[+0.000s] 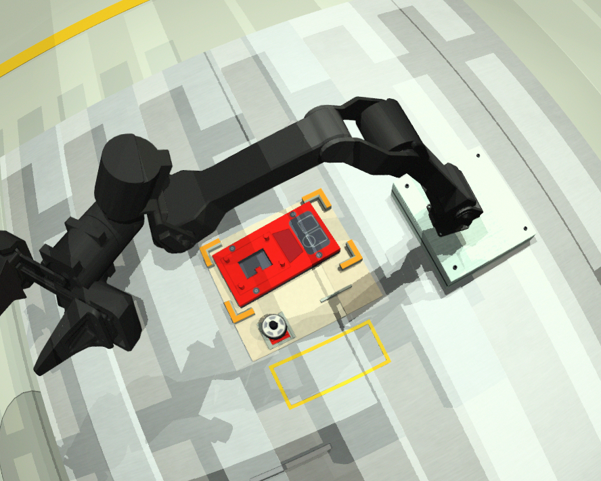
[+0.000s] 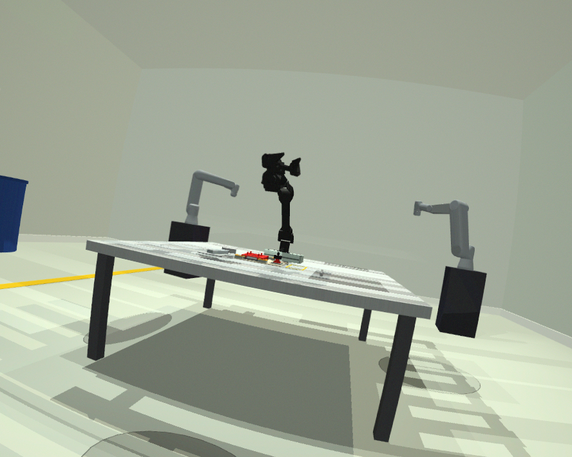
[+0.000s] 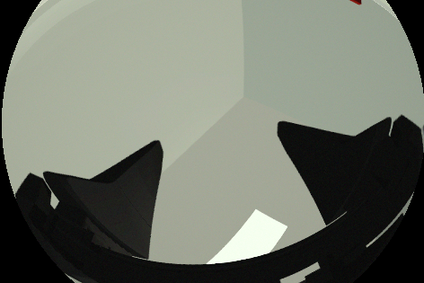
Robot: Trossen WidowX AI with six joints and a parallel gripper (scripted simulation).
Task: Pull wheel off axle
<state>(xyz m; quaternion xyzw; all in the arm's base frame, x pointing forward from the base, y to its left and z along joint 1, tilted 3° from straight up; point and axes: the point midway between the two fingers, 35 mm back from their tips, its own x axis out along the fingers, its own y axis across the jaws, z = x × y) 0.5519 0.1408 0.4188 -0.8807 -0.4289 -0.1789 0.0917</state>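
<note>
The wheel point(image 1: 275, 330) is light grey with a dark hub. It sits on the upright axle over a small red base at the front edge of the tan mat point(image 1: 300, 310); in the exterior view it is a tiny speck point(image 2: 276, 262). The marked area is a yellow rectangle outline point(image 1: 340, 383) point(image 2: 296, 267) on the table just right of and in front of the wheel, with nothing inside it. My gripper point(image 1: 10, 350) point(image 3: 221, 137) is open and empty. It is raised high above the table, far to the left of the wheel, and faces the room walls in the wrist view.
A red fixture board point(image 1: 249, 282) with orange corner brackets point(image 1: 316, 196) lies on the mat behind the wheel. The arm's pale base plate point(image 1: 497, 243) is at the right. Two grey arms on dark pedestals point(image 2: 456, 300) stand beyond the table.
</note>
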